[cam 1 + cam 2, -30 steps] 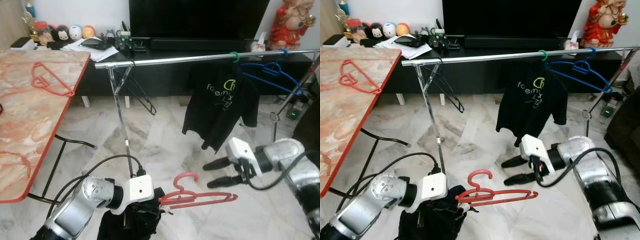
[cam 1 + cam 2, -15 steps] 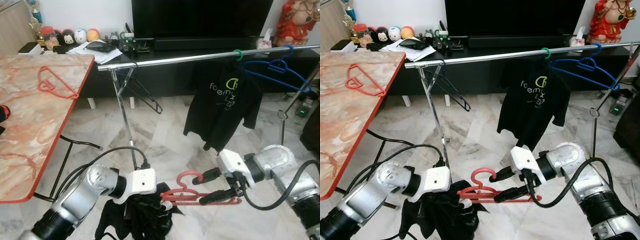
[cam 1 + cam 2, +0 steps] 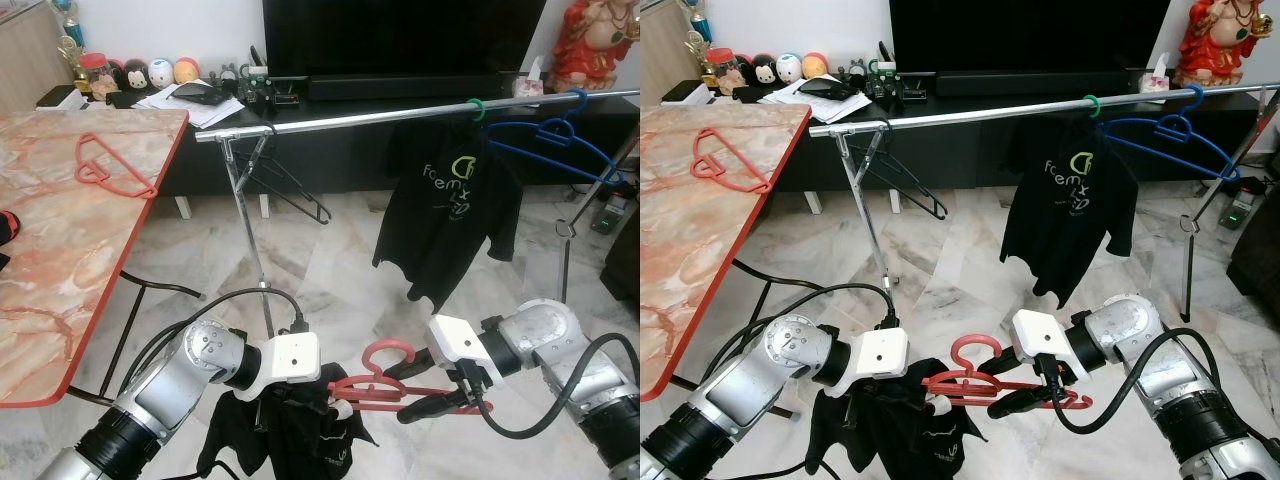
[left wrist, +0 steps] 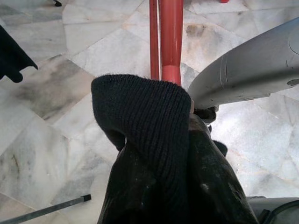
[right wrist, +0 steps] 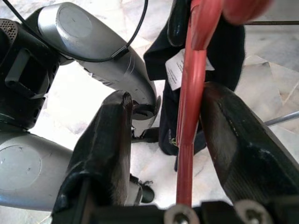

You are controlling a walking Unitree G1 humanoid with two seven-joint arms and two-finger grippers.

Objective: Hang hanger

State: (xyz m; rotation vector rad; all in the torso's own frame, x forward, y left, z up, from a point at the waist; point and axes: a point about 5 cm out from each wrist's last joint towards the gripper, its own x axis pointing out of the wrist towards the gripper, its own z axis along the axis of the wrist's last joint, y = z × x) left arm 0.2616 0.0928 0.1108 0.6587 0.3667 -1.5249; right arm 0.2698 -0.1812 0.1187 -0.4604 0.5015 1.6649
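Hovering low over the marble floor (image 3: 330,260), the red hanger (image 3: 400,388) is lying roughly level between the two arms, with a black garment (image 3: 290,430) draped on its left end. The left pincer (image 3: 322,393) is at that end, but the cloth is covering its fingers, so I cannot tell whether it is clenched or released. The right pincer (image 3: 1015,382) is straddling the hanger's bar from the other side; in the right wrist view its two black fingers (image 5: 112,140) are standing spread, with the red bar running through the gap close to one of them, not pinched.

Behind, a steel rail (image 3: 400,115) is carrying a thin black hanger (image 3: 285,190), a black T-shirt (image 3: 450,220) on a green hook, and a blue hanger (image 3: 555,135). Another red hanger (image 3: 110,170) is lying on the marble-patterned worktop (image 3: 60,260) to the left.
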